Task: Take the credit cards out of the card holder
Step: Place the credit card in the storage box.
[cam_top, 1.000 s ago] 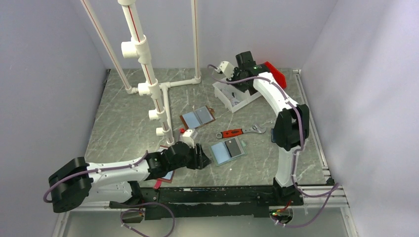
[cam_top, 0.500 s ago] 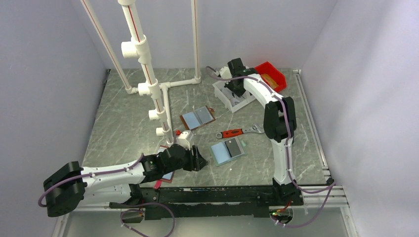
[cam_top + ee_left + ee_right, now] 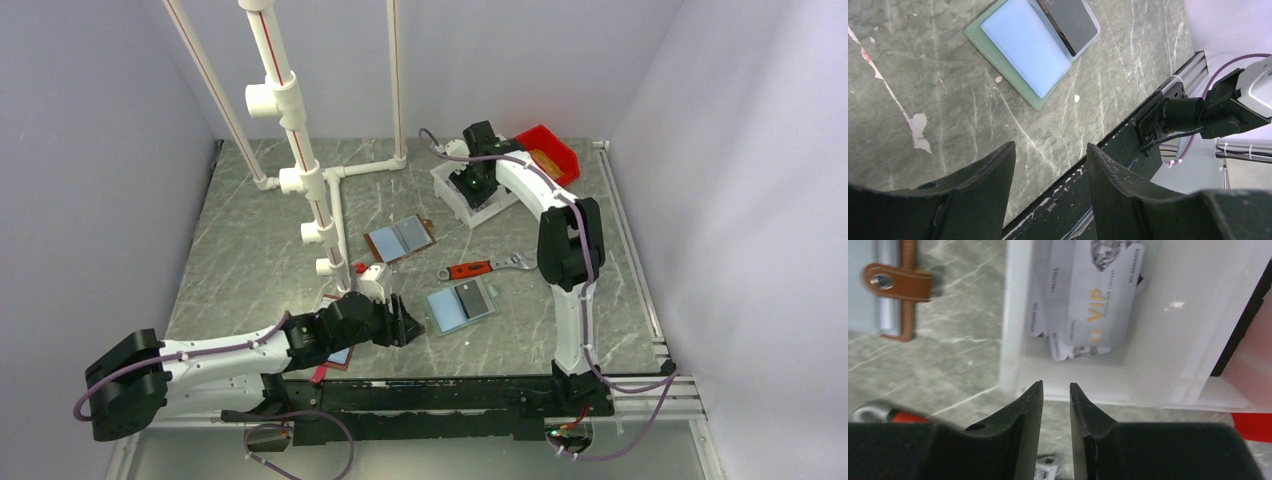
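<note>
The card holder (image 3: 460, 305), mint-edged with blue-grey panels, lies open on the table right of my left gripper (image 3: 410, 325). In the left wrist view the card holder (image 3: 1028, 50) has a dark credit card (image 3: 1070, 22) in its right panel; the left panel looks plain blue. My left gripper (image 3: 1050, 147) is open and empty, just short of the holder. My right gripper (image 3: 470, 185) hovers at the white tray (image 3: 490, 208); in the right wrist view my right gripper (image 3: 1055, 386) is empty with a narrow gap, above the tray's near wall (image 3: 1013, 315). Silver VIP cards (image 3: 1098, 295) lie in it.
A brown-edged folder (image 3: 400, 238) lies mid-table. A maroon-edged folder (image 3: 335, 360) lies partly under my left arm. A red-handled wrench (image 3: 480, 268) lies above the holder. A red bin (image 3: 548, 150) stands behind the tray. A white pipe frame (image 3: 300, 150) stands at the back left.
My right arm has come down over the white tray. My left arm has drawn back slightly and hardly moved since.
</note>
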Robot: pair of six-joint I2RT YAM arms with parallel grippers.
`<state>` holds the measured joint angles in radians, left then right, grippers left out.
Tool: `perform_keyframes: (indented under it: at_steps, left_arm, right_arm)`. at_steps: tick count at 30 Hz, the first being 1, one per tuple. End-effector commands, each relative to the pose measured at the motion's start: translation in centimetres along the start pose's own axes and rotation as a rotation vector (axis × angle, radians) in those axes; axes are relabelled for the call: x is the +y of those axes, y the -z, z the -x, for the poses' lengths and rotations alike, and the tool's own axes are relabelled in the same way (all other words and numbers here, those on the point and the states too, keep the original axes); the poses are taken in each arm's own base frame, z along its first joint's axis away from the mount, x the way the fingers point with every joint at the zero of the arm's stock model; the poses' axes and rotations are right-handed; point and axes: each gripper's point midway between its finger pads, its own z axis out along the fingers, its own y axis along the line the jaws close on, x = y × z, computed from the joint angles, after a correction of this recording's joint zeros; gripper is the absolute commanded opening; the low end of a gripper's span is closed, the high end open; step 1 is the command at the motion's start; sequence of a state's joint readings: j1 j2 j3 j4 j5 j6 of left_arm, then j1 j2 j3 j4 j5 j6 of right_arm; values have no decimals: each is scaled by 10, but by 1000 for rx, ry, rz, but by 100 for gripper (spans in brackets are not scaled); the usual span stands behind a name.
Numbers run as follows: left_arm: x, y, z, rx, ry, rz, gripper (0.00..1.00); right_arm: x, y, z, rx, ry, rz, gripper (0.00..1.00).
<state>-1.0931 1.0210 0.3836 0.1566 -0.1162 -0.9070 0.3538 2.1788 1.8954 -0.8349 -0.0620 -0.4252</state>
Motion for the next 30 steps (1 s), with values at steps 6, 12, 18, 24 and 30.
perform_keyframes:
  at_steps: [6,12,18,24,30]
  left_arm:
    - [-33,9,16,-66,51,-137,61]
    - [-48,17,28,-110,70,-191,61]
    - [-60,18,35,-115,66,-215,61]
    - [-73,18,37,-145,122,-307,68]
    - [-67,19,39,-180,210,-319,94]
  right_arm:
    - [32,104,18,-228,-43,112,31]
    - [73,150,-2,-367,37,222,38]
    - [105,192,-34,-555,103,345,46]
    - [109,220,-56,-728,113,370,55]
    - [113,219,-69,-769,111,390,58]
